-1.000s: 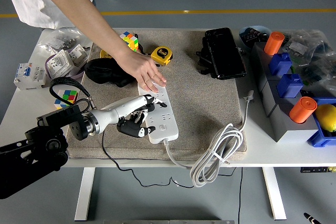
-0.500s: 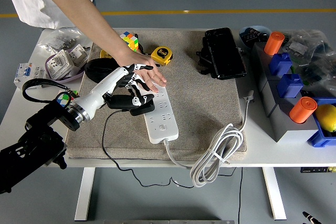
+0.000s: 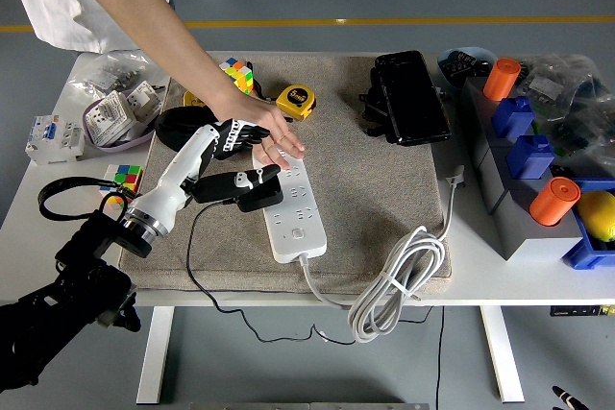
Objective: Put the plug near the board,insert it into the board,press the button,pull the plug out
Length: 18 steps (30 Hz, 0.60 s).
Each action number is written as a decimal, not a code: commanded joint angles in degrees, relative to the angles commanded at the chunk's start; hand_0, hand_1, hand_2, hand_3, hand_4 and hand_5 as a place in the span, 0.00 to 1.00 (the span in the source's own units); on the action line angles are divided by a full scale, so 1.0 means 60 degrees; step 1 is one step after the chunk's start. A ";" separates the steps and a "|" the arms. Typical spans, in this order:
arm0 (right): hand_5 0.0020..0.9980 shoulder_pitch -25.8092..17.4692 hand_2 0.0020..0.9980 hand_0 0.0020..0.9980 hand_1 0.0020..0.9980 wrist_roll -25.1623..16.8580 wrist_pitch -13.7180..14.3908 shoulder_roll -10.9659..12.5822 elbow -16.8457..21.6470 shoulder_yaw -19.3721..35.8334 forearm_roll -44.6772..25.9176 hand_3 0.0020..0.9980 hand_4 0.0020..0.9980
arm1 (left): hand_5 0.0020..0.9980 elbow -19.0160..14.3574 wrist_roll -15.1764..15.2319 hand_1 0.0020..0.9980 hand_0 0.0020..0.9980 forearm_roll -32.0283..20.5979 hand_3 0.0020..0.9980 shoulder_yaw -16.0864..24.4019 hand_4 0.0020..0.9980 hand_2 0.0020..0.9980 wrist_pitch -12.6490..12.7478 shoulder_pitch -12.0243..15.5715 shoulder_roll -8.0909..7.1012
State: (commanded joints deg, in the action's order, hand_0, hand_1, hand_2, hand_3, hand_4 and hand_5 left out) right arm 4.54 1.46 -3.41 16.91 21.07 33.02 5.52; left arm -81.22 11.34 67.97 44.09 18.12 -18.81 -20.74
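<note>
The white power strip (image 3: pixel 294 210) lies lengthwise on the brown mat (image 3: pixel 375 189), and its white cable (image 3: pixel 396 280) is coiled at the table's front edge. A person's hand (image 3: pixel 271 133) rests flat on the strip's far end. My left hand (image 3: pixel 238 168) comes in from the lower left and is shut on the black plug (image 3: pixel 234 190). The plug hangs just left of the strip, level with its upper sockets, with one end over the strip's left edge. Its thin black cord (image 3: pixel 189 247) trails down over the mat's front. My right hand is out of view.
A yellow tape measure (image 3: pixel 296 100), a colour cube (image 3: pixel 237 74) and a black pouch (image 3: pixel 181 127) lie behind my hand. A black case (image 3: pixel 411 96) sits at the far middle. Grey blocks with blue and orange pieces (image 3: pixel 527 156) fill the right side. Boxed parts (image 3: pixel 113 114) are at the left.
My left hand has lifted from low beside the strip's near sockets and drawn back and up, carrying the plug. The forearm has swung left. The person's hand stays on the strip.
</note>
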 joint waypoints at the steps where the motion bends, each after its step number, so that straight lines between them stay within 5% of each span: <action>1: 0.52 -0.0008 0.71 0.65 0.70 -0.0001 0.0000 0.0000 0.0000 -0.0003 -0.0004 0.63 0.93 | 0.42 -0.0001 0.0001 0.69 0.64 -0.0010 0.66 -0.0016 0.93 0.68 -0.0001 0.0019 -0.0004; 9: 0.52 -0.0079 0.71 0.66 0.70 0.0001 0.0005 -0.0010 0.0003 0.0050 -0.0003 0.63 0.93 | 0.42 -0.0186 -0.0329 0.68 0.62 0.0359 0.66 0.0014 0.92 0.68 -0.0227 0.0031 -0.0028; 10: 0.52 -0.0081 0.71 0.65 0.70 0.0001 0.0005 -0.0013 0.0004 0.0066 0.0000 0.63 0.93 | 0.40 -0.0264 -0.0516 0.47 0.30 0.0555 0.65 0.0045 0.91 0.53 -0.0396 -0.0008 -0.0056; 15: 0.52 -0.0093 0.71 0.65 0.70 0.0005 0.0003 -0.0006 0.0005 0.0120 0.0003 0.63 0.93 | 0.40 -0.0599 -0.1610 0.47 0.30 0.1861 0.65 -0.0050 0.91 0.53 -0.1285 -0.0318 -0.0302; 16: 0.53 -0.0095 0.71 0.65 0.70 0.0006 0.0004 0.0000 0.0008 0.0139 0.0007 0.63 0.93 | 0.16 -0.0652 -0.1821 0.31 0.22 0.2181 0.68 -0.0090 0.78 0.33 -0.1457 -0.0392 -0.0359; 18: 0.53 -0.0100 0.71 0.65 0.70 0.0005 0.0007 0.0005 0.0011 0.0174 0.0009 0.63 0.93 | 0.16 -0.0781 -0.2249 0.31 0.22 0.2603 0.68 -0.0163 0.78 0.33 -0.1852 -0.0509 -0.0482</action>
State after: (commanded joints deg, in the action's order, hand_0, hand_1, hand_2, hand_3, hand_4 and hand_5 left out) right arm 3.94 1.49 -3.36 16.94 21.14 34.06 5.57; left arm -85.90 -2.16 83.59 43.11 7.01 -21.87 -23.63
